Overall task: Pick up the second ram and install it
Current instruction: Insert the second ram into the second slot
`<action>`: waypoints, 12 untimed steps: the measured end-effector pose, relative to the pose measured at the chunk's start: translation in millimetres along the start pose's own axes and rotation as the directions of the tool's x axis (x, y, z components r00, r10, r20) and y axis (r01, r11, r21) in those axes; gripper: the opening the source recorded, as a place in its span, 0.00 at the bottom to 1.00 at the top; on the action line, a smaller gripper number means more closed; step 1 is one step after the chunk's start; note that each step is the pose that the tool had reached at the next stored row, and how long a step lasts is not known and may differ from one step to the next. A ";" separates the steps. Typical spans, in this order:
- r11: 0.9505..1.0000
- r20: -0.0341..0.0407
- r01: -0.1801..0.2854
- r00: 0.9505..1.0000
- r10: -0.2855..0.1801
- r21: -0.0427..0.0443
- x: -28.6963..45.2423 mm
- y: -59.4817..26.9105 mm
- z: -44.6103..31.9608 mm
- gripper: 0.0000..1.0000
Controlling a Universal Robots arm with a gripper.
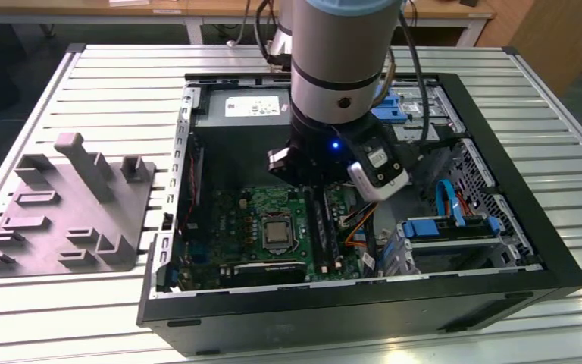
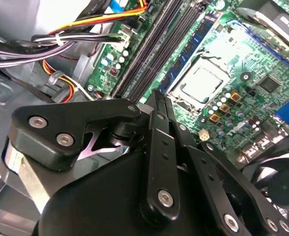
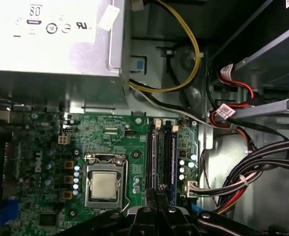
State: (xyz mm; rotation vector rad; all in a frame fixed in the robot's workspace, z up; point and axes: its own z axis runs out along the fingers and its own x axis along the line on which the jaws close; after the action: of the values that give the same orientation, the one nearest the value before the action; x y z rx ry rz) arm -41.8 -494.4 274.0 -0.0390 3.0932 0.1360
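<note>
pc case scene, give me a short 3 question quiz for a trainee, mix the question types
1. True or false: in the first wrist view the gripper hangs over the memory slots of the green motherboard.
2. In the exterior view, where is the grey fixture? A: inside the computer case; B: on the slatted table, at the exterior view's left of the case; C: leaning upright against the case.
3. In the first wrist view, what colour is the cable that loops beside the grey power-supply box?

Key: 1 true; 2 B; 3 yellow.
</note>
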 end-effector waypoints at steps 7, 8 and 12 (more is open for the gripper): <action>1.000 -0.005 -0.006 1.000 0.006 0.002 -4.6 -0.7 8.5 0.11; 1.000 -0.006 -0.007 1.000 0.007 0.003 -4.9 -0.8 9.6 0.11; 1.000 -0.009 -0.010 1.000 0.010 0.004 -5.9 -1.3 14.8 0.11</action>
State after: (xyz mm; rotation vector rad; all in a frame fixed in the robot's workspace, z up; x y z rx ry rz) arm -35.2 -494.3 259.5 -0.0246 3.1026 0.1305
